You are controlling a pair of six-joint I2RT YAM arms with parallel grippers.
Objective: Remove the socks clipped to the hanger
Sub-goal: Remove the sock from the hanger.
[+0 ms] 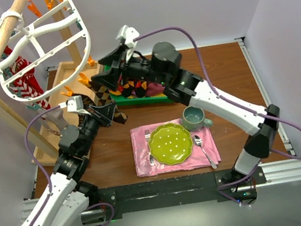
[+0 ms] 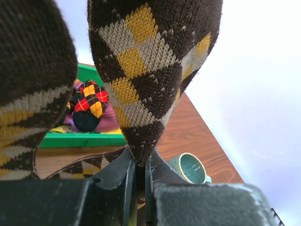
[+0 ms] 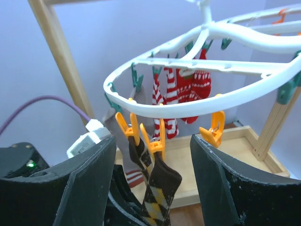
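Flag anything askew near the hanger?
The hanger appears to hang tilted, dipping toward the orange clips holding the argyle sock whose middle the left end effector pinches. Nothing looks spilled.

A robotics lab cell: plain lilac walls (image 1: 289, 10) are enclosing a wooden worktop (image 1: 231, 77) edged by aluminium rail (image 1: 285, 167).

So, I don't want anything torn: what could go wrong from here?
The left gripper pinches only the gathered middle of the dark brown argyle knitted sock, so it may slip free. An orange plastic clip holds the cuff; pulling before the open right gripper releases it could stretch the sock or swing the hanging white plastic oval frame.
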